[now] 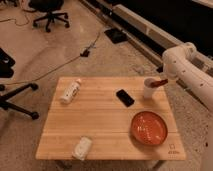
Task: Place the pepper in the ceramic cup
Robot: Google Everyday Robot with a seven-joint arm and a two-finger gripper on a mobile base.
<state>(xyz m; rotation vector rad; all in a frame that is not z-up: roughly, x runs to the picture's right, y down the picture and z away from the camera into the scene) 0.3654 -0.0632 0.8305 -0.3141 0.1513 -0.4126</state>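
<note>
On the wooden surface a white bottle lies at the left, a dark phone near the middle, and an orange-red plate toward the right front. At the far right edge, the ceramic cup stands upright. The end effector hovers just above its rim, pinching the pepper.

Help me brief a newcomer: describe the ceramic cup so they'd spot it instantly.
On the wooden table, look to the far right edge, beyond the black phone and orange plate. The ceramic cup is the pale upright vessel there; the gripper holds the pepper at its rim.
</note>
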